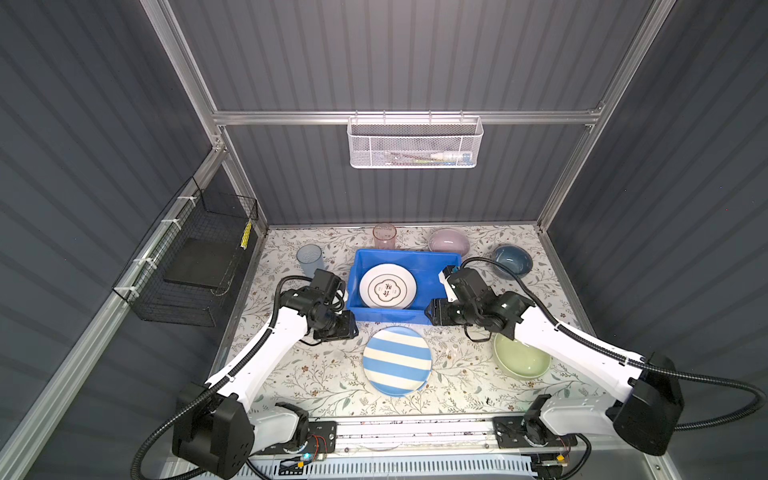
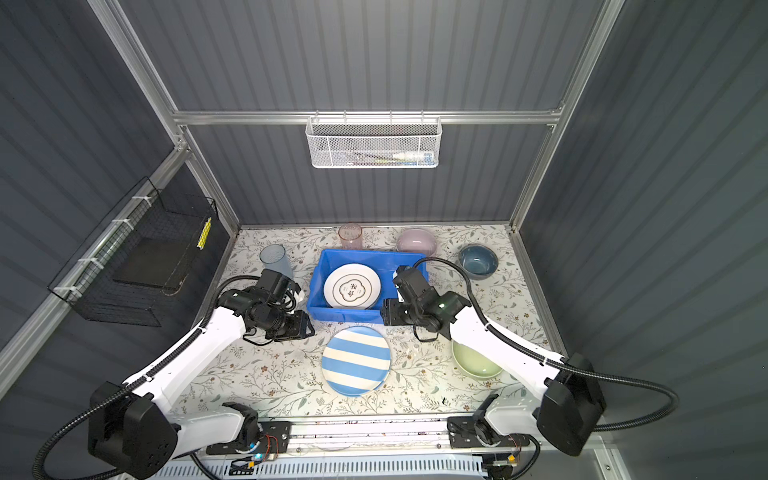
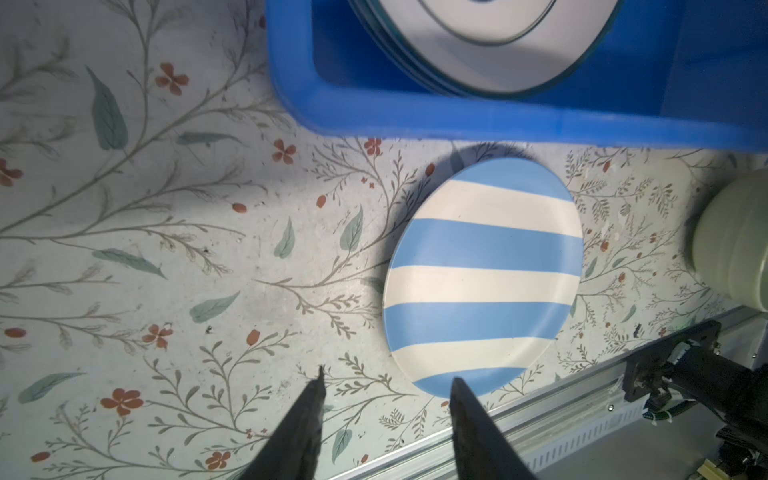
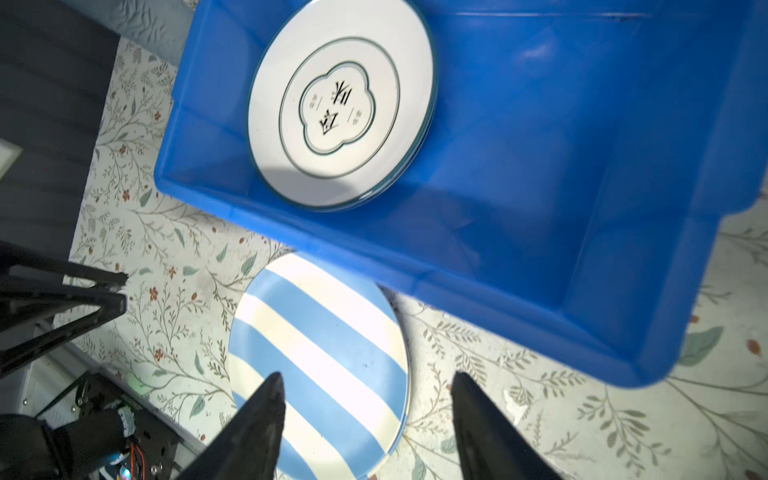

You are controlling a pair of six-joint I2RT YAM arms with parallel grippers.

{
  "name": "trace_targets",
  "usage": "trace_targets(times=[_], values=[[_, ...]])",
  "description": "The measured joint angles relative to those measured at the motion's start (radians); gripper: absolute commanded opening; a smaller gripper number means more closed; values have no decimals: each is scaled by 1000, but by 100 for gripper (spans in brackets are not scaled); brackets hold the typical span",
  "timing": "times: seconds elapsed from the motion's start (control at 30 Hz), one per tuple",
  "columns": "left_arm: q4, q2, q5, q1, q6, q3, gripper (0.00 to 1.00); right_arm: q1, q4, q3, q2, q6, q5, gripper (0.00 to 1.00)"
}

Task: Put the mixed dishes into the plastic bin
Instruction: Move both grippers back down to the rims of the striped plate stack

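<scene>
The blue plastic bin [image 1: 426, 274] [image 2: 320, 291] holds a stack of plates topped by a black-emblem plate [image 1: 387, 286] [image 4: 340, 104]. In front of the bin a blue-white striped plate [image 1: 397, 360] [image 3: 484, 274] [image 4: 320, 345] lies flat on the table. My left gripper [image 1: 354, 328] [image 3: 387, 374] hovers open and empty just left of it. My right gripper [image 1: 428, 313] [image 4: 366, 375] hangs open and empty above its right edge. Around the bin stand a blue tumbler [image 1: 310, 259], a pink tumbler [image 1: 384, 236], a lilac bowl [image 1: 449, 242], a dark blue bowl [image 1: 512, 261] and a pale green bowl [image 1: 521, 361].
A white mesh basket [image 1: 415, 143] hangs on the back wall and a black wire basket [image 1: 195, 262] on the left wall. The arms' mounting rail [image 1: 415, 432] runs along the table's front edge. The right arm passes over part of the pale green bowl.
</scene>
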Motion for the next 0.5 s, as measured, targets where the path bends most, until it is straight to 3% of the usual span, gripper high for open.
trace_targets(times=[0.2, 0.5], values=[[104, -4, 0, -112, -109, -130, 42, 75, 43, -166, -90, 90, 21, 50], [255, 28, -8, -124, -180, -220, 35, 136, 143, -322, -90, 213, 16, 38]])
